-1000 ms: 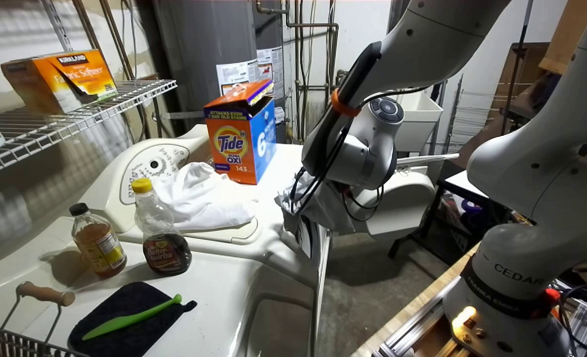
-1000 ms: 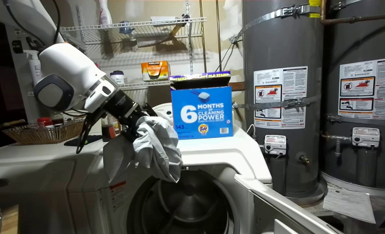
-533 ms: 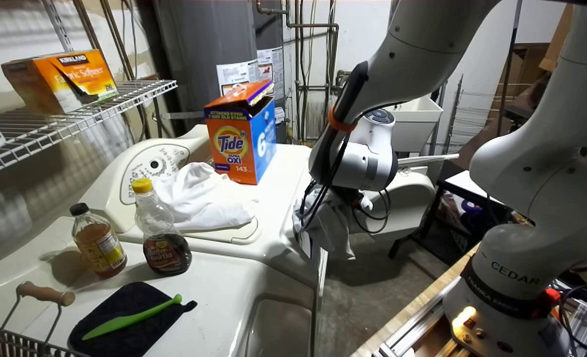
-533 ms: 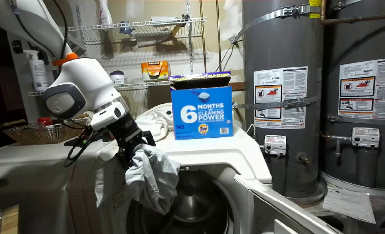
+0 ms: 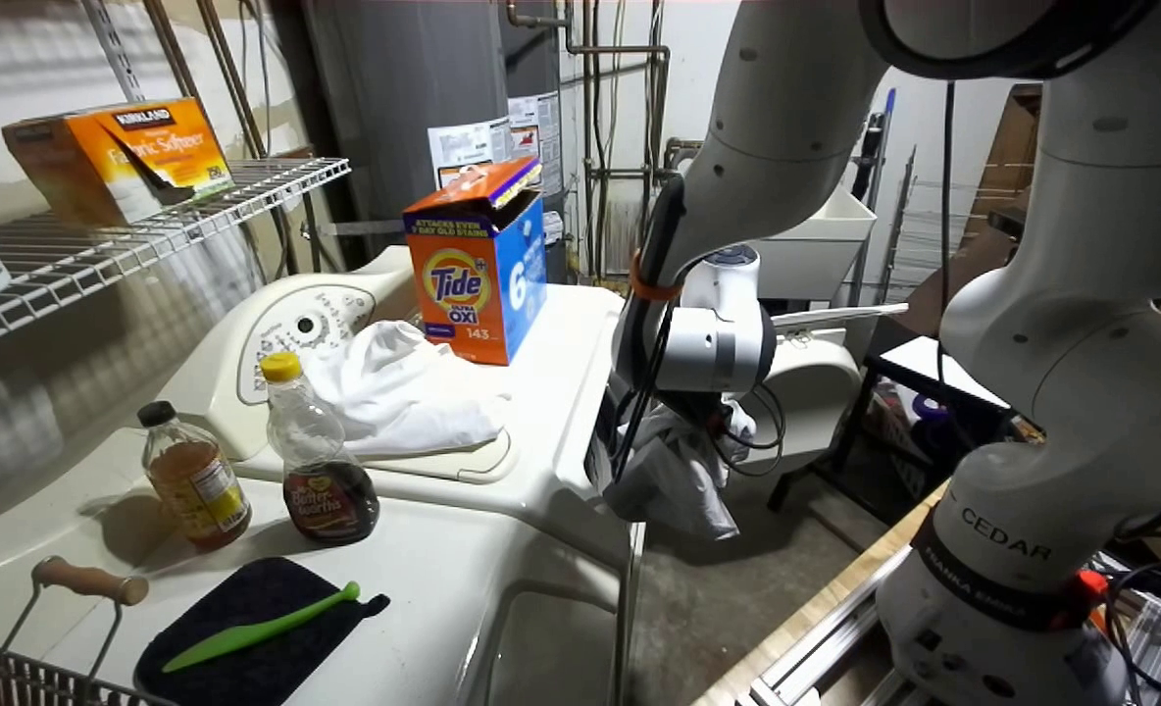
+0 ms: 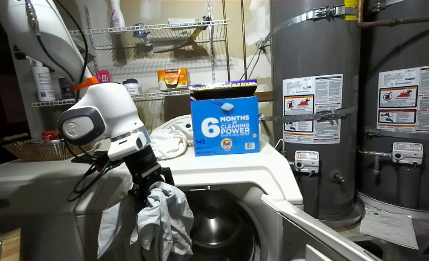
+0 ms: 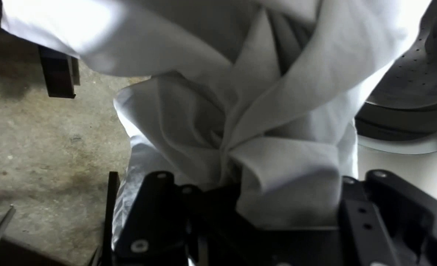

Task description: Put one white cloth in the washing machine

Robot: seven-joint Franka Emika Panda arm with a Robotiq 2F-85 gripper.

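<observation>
My gripper (image 6: 153,186) is shut on a white cloth (image 6: 167,221), which hangs bunched below the fingers. The cloth also shows in an exterior view (image 5: 679,480) and fills much of the wrist view (image 7: 277,92), hiding the fingertips. The white washing machine (image 6: 236,166) stands with its round door open. The dark metal drum (image 6: 221,232) also shows at the right of the wrist view (image 7: 414,77). My gripper and the cloth are outside, in front of the opening's left part in that exterior view. A second white cloth (image 5: 394,397) lies on top of the machine.
The open door (image 6: 319,232) sticks out beside the opening. A Tide box (image 5: 478,270) stands on the machine. Two bottles (image 5: 330,500) (image 5: 198,490), a black mat with a green knife (image 5: 262,628) and a wire basket (image 6: 48,148) are on the adjoining white appliance.
My gripper and the held cloth have come down from above the opening's top edge to in front of it. The second cloth on the machine has come into fuller view.
</observation>
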